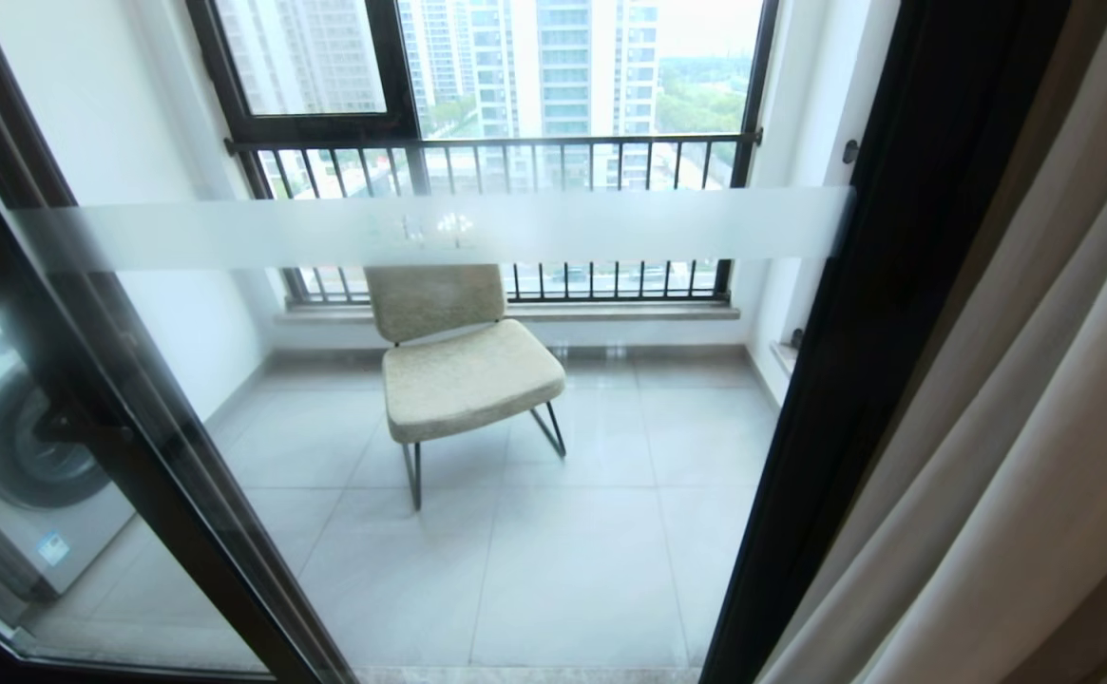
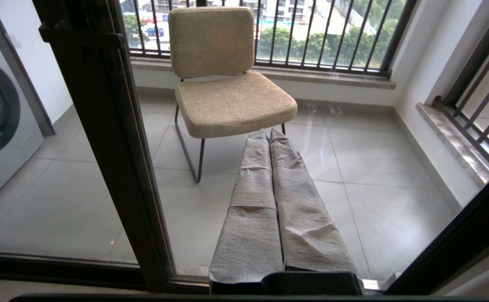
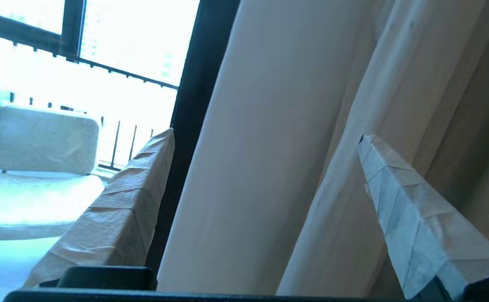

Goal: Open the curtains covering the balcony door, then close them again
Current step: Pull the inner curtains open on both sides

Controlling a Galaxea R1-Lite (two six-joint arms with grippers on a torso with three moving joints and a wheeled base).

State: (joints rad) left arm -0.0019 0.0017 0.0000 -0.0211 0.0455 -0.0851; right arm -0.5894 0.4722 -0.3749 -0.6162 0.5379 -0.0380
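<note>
Nearest, the right tool [image 3: 265,138] stands spread wide with nothing in its grasp, a fold of the curtains [image 1: 1019,427] between its fingers; the left tool [image 2: 268,134] is pressed shut, empty. The curtains hang gathered just right of the balcony door [image 1: 829,418]. Beyond the door stands a chair [image 1: 458,361].

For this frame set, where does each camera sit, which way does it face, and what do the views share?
Head: up high, looking down through the balcony door at the chair; curtains at right; no arm shows.
Left wrist: low, facing the chair; shut left end effector shows.
Right wrist: angled up at the curtains; open right end effector shows.
Shared: the chair is in all three.
</note>
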